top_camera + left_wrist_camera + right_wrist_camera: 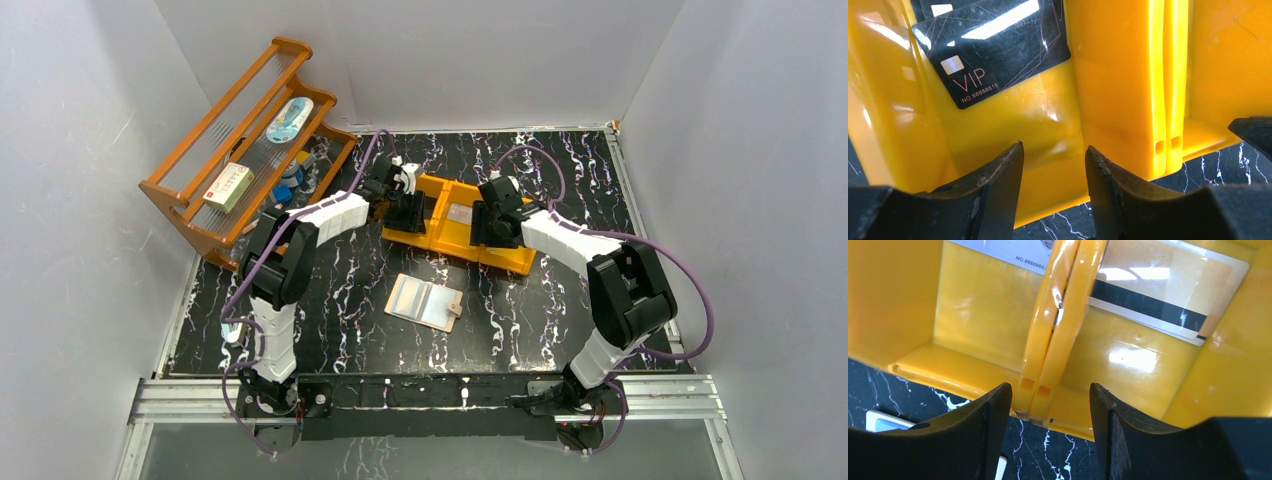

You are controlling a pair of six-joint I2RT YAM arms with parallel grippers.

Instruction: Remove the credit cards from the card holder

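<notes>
Your left gripper (1054,150) hangs over the orange tray (1128,75), jaws apart and nothing between them; your right gripper (1050,390) is likewise spread and empty (the tray's double divider wall shows beyond the gap); a black VIP card (993,45) lies in 1 compartment, a striped card (1158,300) in another; the card holder (425,302) lies opened flat on the marbled table (560,320), near the tray's front edge, touched by neither arm.
</notes>
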